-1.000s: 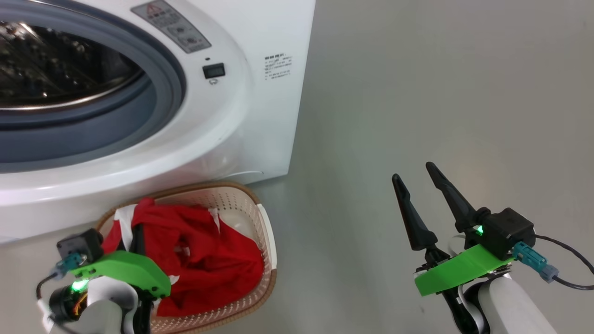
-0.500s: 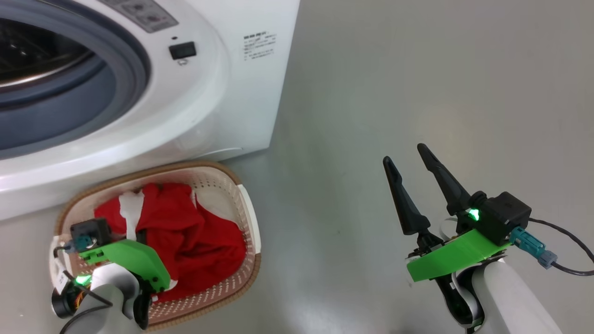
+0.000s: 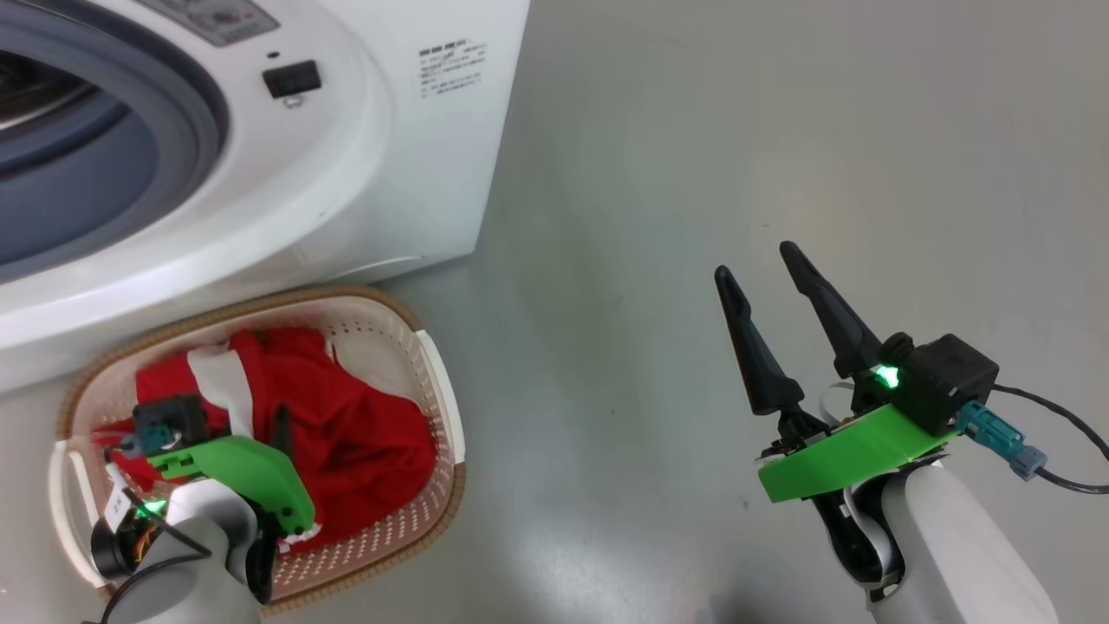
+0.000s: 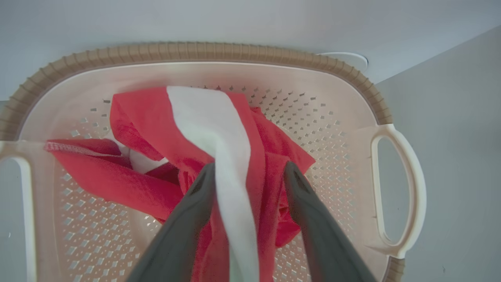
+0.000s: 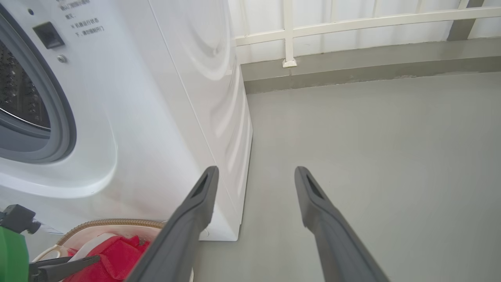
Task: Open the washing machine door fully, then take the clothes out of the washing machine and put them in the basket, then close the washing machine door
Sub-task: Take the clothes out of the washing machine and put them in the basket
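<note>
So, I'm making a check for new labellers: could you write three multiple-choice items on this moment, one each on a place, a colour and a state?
1. Where is the basket relative to the washing machine? A on top of it; B on the floor in front of it; C inside it.
2. What colour are the clothes in the basket? A red with white; B blue with yellow; C plain green.
3. How is the right gripper? A shut on cloth; B shut, empty; C open, empty.
Answers: 1 B, it sits at the machine's foot; 2 A, red fabric with a white stripe; 3 C, its jaws stand apart with nothing between them.
</note>
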Tool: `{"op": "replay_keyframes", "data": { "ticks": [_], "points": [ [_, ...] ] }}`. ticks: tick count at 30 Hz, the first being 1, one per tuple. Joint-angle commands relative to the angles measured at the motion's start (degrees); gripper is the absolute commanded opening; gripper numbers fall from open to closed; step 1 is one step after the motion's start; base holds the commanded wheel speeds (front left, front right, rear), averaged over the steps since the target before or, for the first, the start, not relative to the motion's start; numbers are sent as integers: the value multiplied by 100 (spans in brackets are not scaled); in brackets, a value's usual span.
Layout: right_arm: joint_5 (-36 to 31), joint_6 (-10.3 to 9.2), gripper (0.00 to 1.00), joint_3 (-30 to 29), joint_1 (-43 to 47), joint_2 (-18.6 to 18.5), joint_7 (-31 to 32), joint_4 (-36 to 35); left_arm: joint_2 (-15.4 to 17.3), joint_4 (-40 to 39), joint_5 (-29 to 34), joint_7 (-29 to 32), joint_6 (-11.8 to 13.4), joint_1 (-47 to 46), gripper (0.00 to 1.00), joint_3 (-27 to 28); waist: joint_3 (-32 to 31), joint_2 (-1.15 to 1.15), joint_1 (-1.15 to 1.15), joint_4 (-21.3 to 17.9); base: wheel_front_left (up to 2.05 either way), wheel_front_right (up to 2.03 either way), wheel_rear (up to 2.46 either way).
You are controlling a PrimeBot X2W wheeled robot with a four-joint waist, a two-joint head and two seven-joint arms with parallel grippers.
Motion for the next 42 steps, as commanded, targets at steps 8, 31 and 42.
{"op": "replay_keyframes", "data": {
  "ticks": [8, 31, 42],
  "points": [
    [-53, 26, 100, 15, 59, 28, -37, -71, 116, -86, -61, -517, -207, 182, 100, 118, -485, 0, 0, 212, 0, 0, 0],
    [-322, 26, 100, -223, 702, -209, -37, -43, 36, -3260, 391, -593, -177, 1991, 100, 640, -2244, 0, 0, 651, 0, 0, 0],
    [-364, 26, 100, -407, 1202, -150, -37, -167, -93, -4653, 650, -594, -243, 3018, 100, 841, -2939, 0, 0, 659, 0, 0, 0]
  ]
}}
